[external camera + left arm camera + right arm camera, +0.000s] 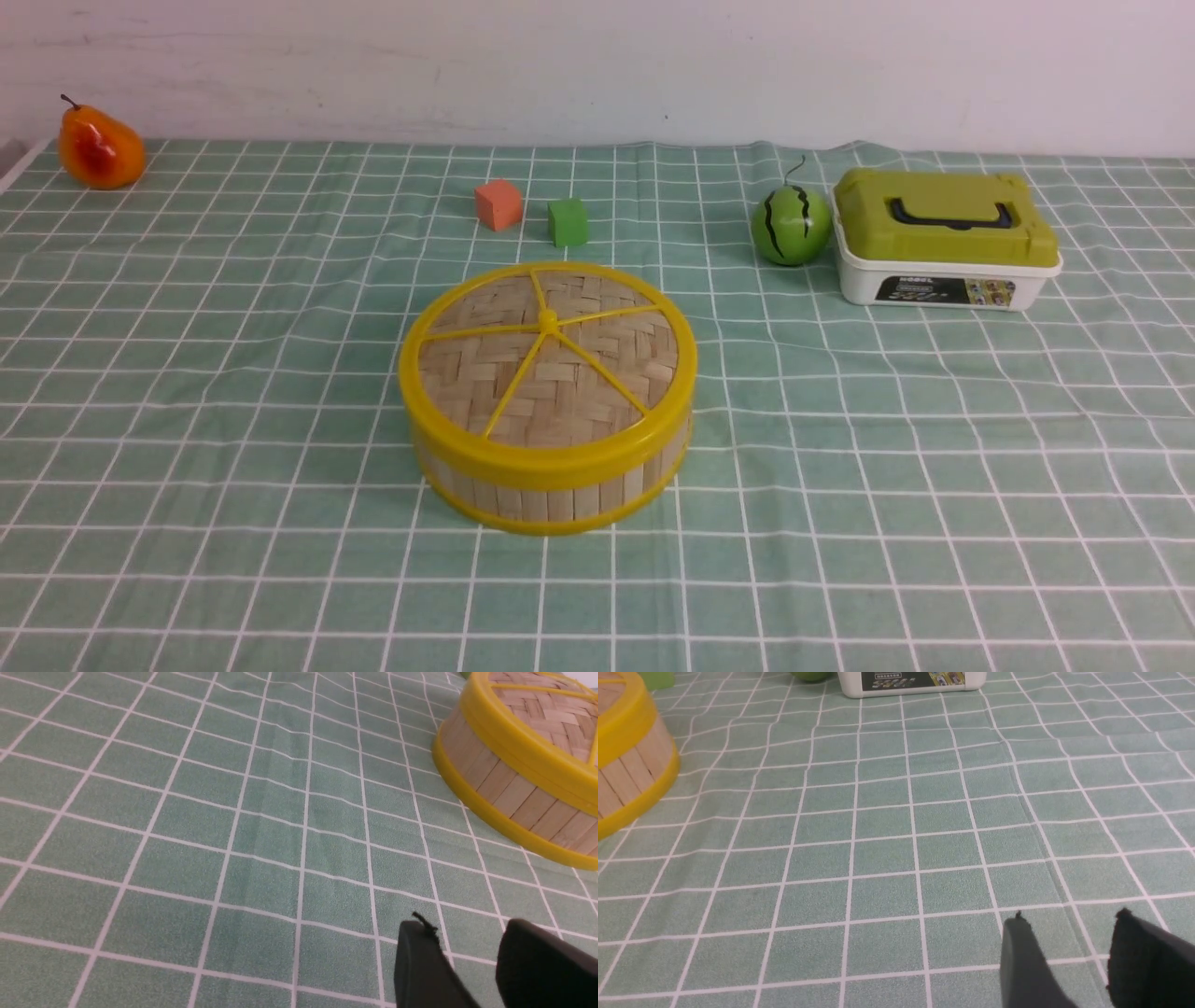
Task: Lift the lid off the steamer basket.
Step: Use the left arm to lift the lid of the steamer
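I see the lid (560, 373) seated flush on the steamer basket (551, 495). Left gripper (472, 956) and right gripper (1073, 956) sit either side of the basket, apart from it. Both are released and empty, probably so either can approach.

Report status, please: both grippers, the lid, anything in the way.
Left gripper open, empty. Right gripper open, empty. Lid on steamer basket, untouched. Orange cube, green cube beside it, apart.

The lid (548, 359) sits, seemingly flush, on the steamer basket (551, 495).
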`<move>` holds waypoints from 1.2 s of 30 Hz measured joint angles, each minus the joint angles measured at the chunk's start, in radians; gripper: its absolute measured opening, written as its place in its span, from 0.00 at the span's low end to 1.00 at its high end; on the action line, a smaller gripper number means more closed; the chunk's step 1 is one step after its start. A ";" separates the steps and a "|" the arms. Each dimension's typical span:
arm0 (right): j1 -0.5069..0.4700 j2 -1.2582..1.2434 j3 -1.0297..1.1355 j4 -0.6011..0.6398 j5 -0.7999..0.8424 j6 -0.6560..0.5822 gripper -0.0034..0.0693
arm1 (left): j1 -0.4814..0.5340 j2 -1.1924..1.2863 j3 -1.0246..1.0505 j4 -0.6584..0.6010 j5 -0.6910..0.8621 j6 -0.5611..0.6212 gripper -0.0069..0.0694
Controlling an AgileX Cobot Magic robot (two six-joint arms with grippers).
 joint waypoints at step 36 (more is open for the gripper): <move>0.000 0.000 0.000 0.000 0.000 0.000 0.38 | 0.000 0.000 0.000 -0.787 -0.305 -0.632 0.40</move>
